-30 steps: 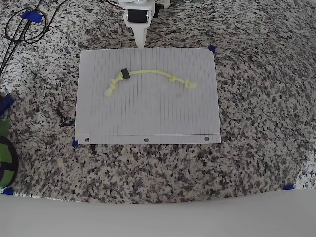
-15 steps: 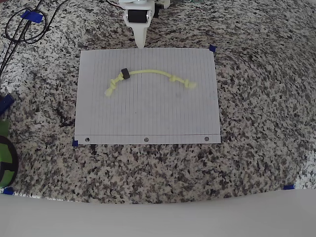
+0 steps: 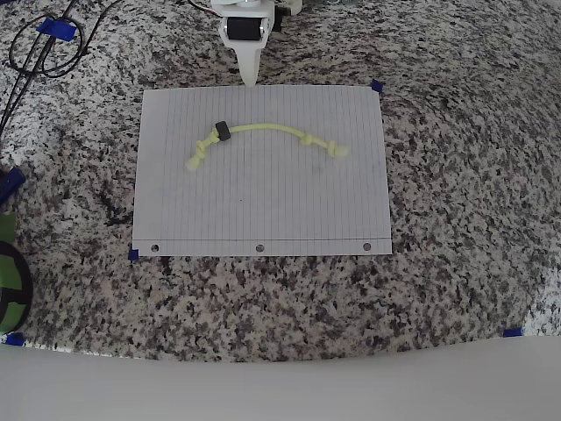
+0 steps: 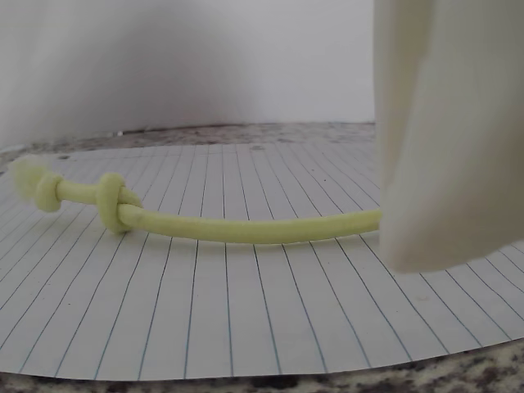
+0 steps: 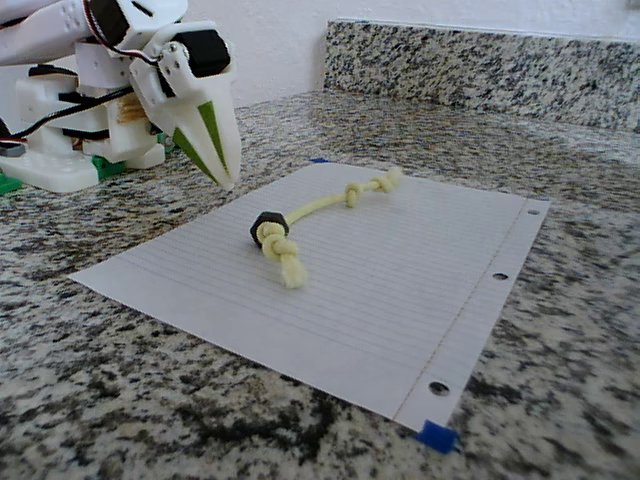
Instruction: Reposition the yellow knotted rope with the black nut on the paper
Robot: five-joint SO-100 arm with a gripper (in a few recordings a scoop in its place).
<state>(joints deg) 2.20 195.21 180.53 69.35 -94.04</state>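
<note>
Approach step, judged. Hand (image 5: 225, 170) closed, empty, poised above paper's (image 3: 263, 210) far edge. Rope (image 3: 267, 132) arched across paper's upper half, nut (image 3: 222, 131) near one knotted end. Next: open, descend, grasp rope.

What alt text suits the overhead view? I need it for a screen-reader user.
A yellow knotted rope arcs across the upper half of a lined paper on a granite counter, with a black nut near its left end. The white tool points down at the paper's top edge, touching nothing.
</note>
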